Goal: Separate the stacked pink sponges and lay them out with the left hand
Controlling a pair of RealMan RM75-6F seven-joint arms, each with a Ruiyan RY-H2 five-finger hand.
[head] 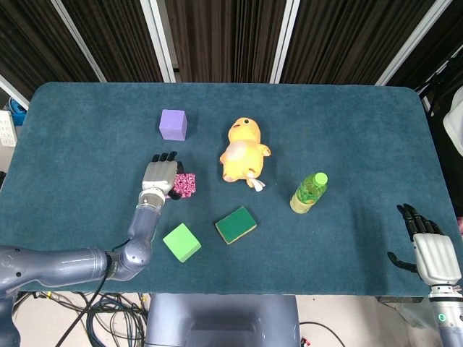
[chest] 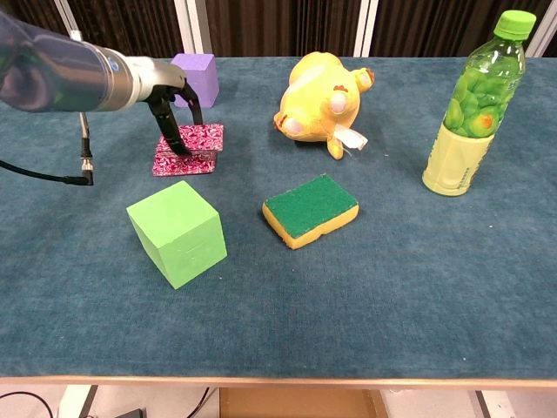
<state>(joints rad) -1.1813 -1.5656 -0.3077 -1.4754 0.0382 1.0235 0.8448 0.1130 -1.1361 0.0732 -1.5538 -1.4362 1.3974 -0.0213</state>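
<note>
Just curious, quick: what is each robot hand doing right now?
Left robot hand: gripping the top pink sponge.
Right robot hand: open, holding nothing.

**Two grey robot arms with silver-and-black hands**

The left arm [head: 79,262] was a thick, glossy blue-grey tube built of rounded segments, narrowing at the wrist. A thin black cable [chest: 80,148] hung below it just behind the wrist and ended in a small plug. The left hand [head: 160,176] had a pale silver, ridged back plate and slim black fingers [chest: 165,132]. The right hand [head: 428,253] matched it: a light grey, ribbed back plate with black fingers and a black thumb, and a grey wrist collar directly behind it.
</note>
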